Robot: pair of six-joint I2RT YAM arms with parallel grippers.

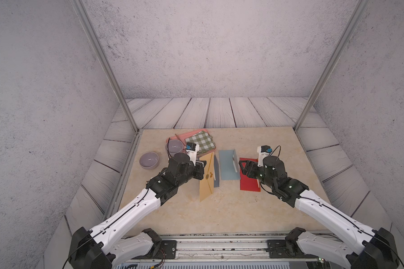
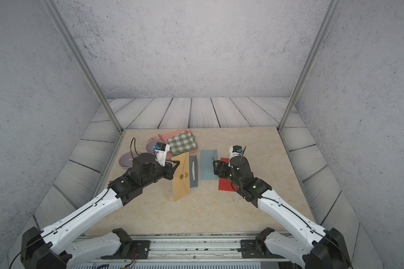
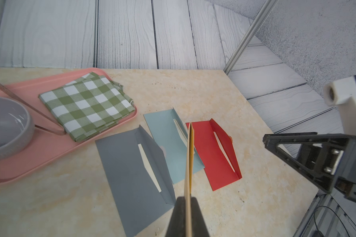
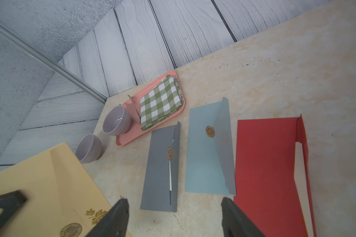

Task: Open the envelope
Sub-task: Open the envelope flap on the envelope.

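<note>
Beige tabletop (image 1: pixel 243 209); left fingers (image 3: pixel 178 217) clamp yellow envelope (image 1: pixel 207 184) upright; right fingers (image 4: pixel 115 217) spread wide, holding nothing.

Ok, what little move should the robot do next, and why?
Probably slide the open right jaws over to the flap of the yellow paper envelope. The left jaws pinch it upright, its round gold sticker seems to hold the flap shut, and the right jaws are empty.

A robot lab's staged test cell: aluminium frame posts (image 1: pixel 107 69), printed concrete-look wall panels (image 1: pixel 208 46), a marble-look counter (image 1: pixel 219 209), and a near rail (image 1: pixel 219 246) carrying the left arm (image 1: pixel 131 209) and the right arm (image 1: pixel 324 209).
</note>
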